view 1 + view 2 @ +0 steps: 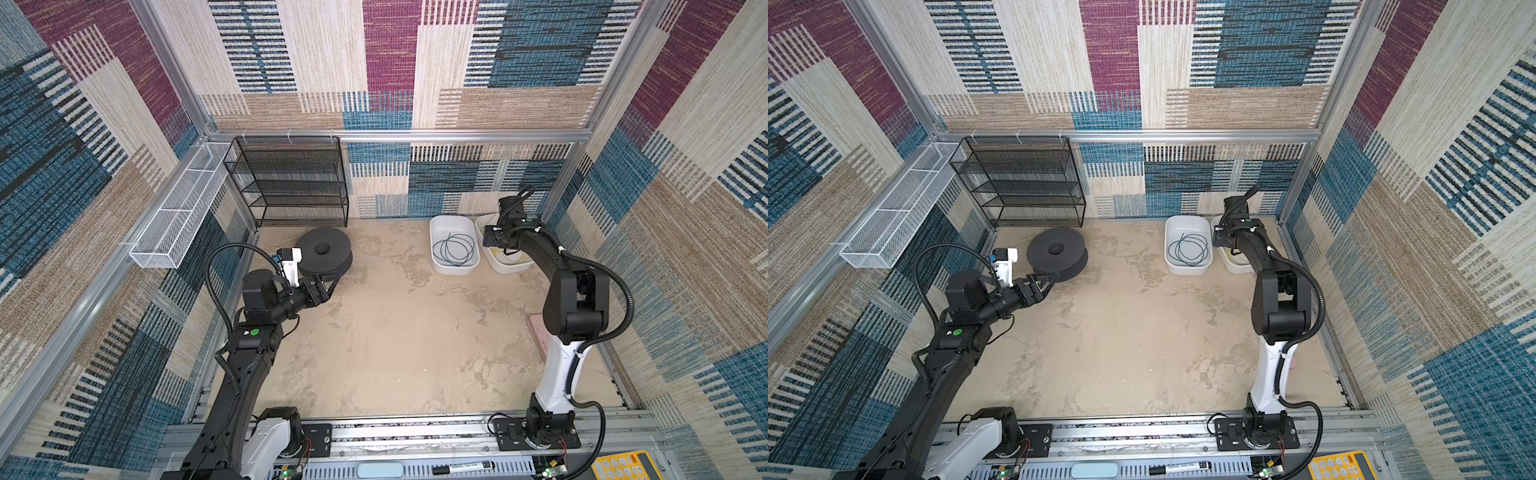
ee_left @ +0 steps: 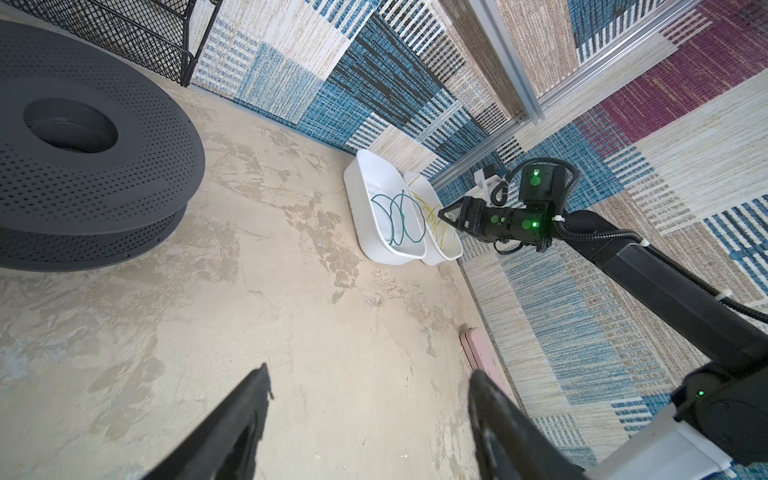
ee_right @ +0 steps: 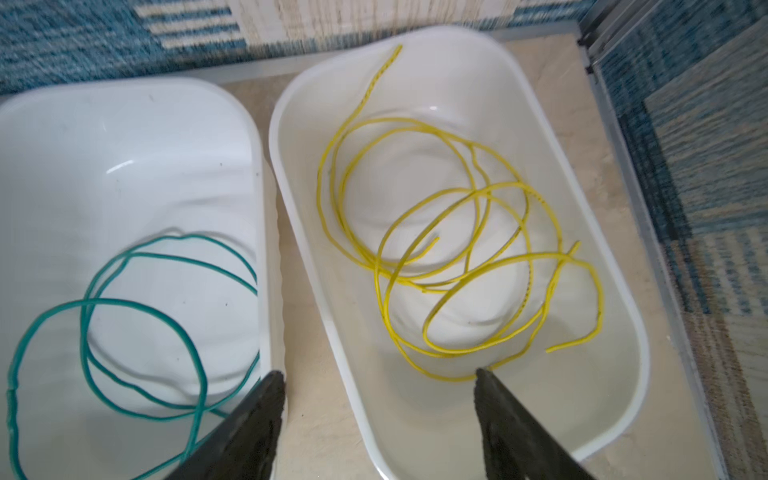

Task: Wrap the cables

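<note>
A teal-green cable (image 3: 124, 302) lies in loose loops in one white tub (image 3: 124, 124). It also shows in both top views (image 1: 447, 248) (image 1: 1180, 249). A yellow cable (image 3: 399, 121) lies looped in the neighbouring white tub (image 3: 457, 83). My right gripper (image 3: 379, 374) hovers open over the gap between the tubs. One finger is above the green cable's tub, the other above the yellow loops, and it holds nothing. My left gripper (image 2: 370, 371) is open and empty over bare floor, next to a black perforated spool (image 1: 324, 249).
A black wire shelf (image 1: 291, 183) and a white mesh basket (image 1: 178, 208) stand at the back left. A pink flat object (image 2: 482, 349) lies by the right wall, under the right arm. A marker (image 1: 463, 468) and a yellow calculator (image 1: 619, 465) sit on the front rail.
</note>
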Action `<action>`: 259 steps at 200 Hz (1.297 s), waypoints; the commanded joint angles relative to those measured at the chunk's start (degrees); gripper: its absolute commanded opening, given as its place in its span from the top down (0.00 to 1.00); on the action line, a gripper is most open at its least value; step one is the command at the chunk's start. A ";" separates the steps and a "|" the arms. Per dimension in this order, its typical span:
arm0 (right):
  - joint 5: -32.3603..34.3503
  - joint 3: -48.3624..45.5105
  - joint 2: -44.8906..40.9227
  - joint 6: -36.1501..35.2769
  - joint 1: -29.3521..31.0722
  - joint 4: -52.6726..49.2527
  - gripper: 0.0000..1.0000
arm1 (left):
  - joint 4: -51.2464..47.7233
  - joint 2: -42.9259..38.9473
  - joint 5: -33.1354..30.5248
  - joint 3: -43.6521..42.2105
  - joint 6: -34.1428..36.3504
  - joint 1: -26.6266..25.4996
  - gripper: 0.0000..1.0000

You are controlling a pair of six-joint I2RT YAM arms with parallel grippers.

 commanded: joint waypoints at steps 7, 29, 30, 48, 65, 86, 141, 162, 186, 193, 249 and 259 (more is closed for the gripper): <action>-10.25 -1.97 -0.18 -0.33 -0.85 2.52 0.16 | 2.00 0.35 0.91 -0.20 -1.31 0.04 0.23; -14.85 -5.24 -1.05 1.10 -1.35 5.30 0.16 | 1.89 0.24 0.88 -0.41 -1.29 0.04 0.23; -15.01 -5.26 -1.13 1.14 -1.37 5.44 0.16 | 1.87 0.27 0.90 -0.43 -1.28 0.04 0.23; -16.69 -7.50 -1.53 1.87 -1.56 6.42 0.16 | 1.61 0.21 0.67 -0.29 -1.08 0.04 0.23; -16.66 -7.56 -1.27 1.72 -1.58 6.46 0.16 | 1.59 0.21 0.67 -0.28 -0.97 0.04 0.23; -19.33 -6.80 -0.24 1.60 -1.51 6.05 0.16 | 1.69 0.20 0.68 -0.37 -1.18 0.04 0.23; -26.57 -5.80 0.97 3.35 -1.56 6.29 0.20 | 1.60 0.28 0.33 -0.21 -1.17 0.03 0.23; -27.62 -5.80 0.95 4.23 -1.56 6.71 0.21 | 1.52 0.27 0.09 -0.31 -1.18 0.04 0.23; -30.20 -6.04 0.34 5.18 -1.56 7.36 0.22 | 1.77 0.45 0.04 -0.21 -1.47 0.04 0.23; -30.89 -6.27 0.04 5.69 -1.51 7.68 0.22 | 1.77 0.47 -0.12 -0.16 -1.58 0.01 0.23; -25.48 -6.00 -2.64 8.60 -1.56 6.38 0.23 | -7.43 4.06 -11.19 4.83 -3.13 0.04 0.24; -22.81 -7.15 -3.59 8.98 -1.56 6.53 0.23 | -10.12 5.68 -14.71 6.56 -4.10 0.03 0.24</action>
